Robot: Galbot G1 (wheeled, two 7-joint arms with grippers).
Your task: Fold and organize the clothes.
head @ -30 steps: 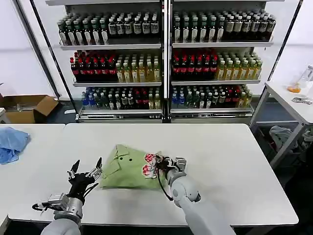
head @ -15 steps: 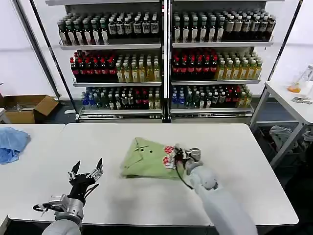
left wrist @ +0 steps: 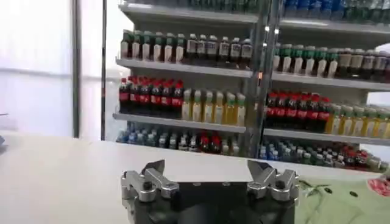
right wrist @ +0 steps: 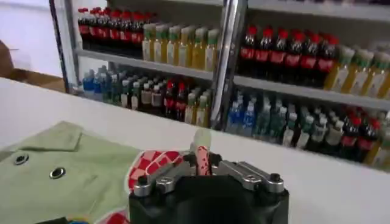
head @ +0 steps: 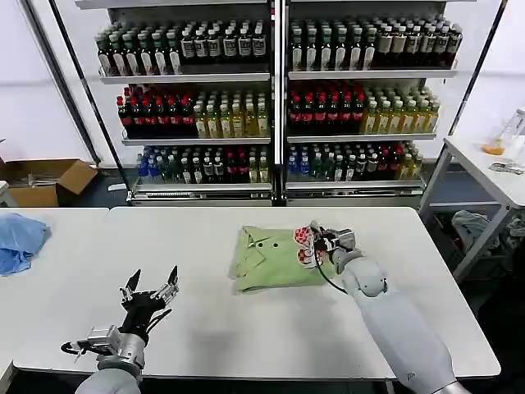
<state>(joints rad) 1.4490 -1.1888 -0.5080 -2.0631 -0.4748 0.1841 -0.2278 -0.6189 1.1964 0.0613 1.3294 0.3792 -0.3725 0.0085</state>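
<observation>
A tall shelf rack (head: 279, 98) packed with rows of bottles fills the upper half of the head view, and below it a white table (head: 205, 328) spreads across the lower half. A second white table (head: 41, 287) meets it at the left edge, and a crumpled light blue cloth (head: 18, 242) lies on that one at the far left of the frame, well apart from the work. A brown cardboard box (head: 45, 179) sits on the floor behind it, at left centre. Just right of the middle of the frame the green shirt (head: 275, 259) lies folded into a compact bundle on the main table, collar and small dark buttons facing up, with its red-and-white checkered patch at the bundle's right edge. The right gripper (head: 316, 244) is at that edge, right of centre in the frame, its fingers clenched on the fabric at the checkered patch; in the right wrist view the shirt (right wrist: 73, 176) spreads across the lower left and the gripper (right wrist: 203, 163) pinches a raised fold of cloth between closed fingers. The left gripper (head: 150, 289) hovers over bare table in the lower left of the frame, well apart from the shirt, its fingers spread and holding nothing; the left wrist view shows those fingers (left wrist: 209, 173) parted wide at the bottom centre.
</observation>
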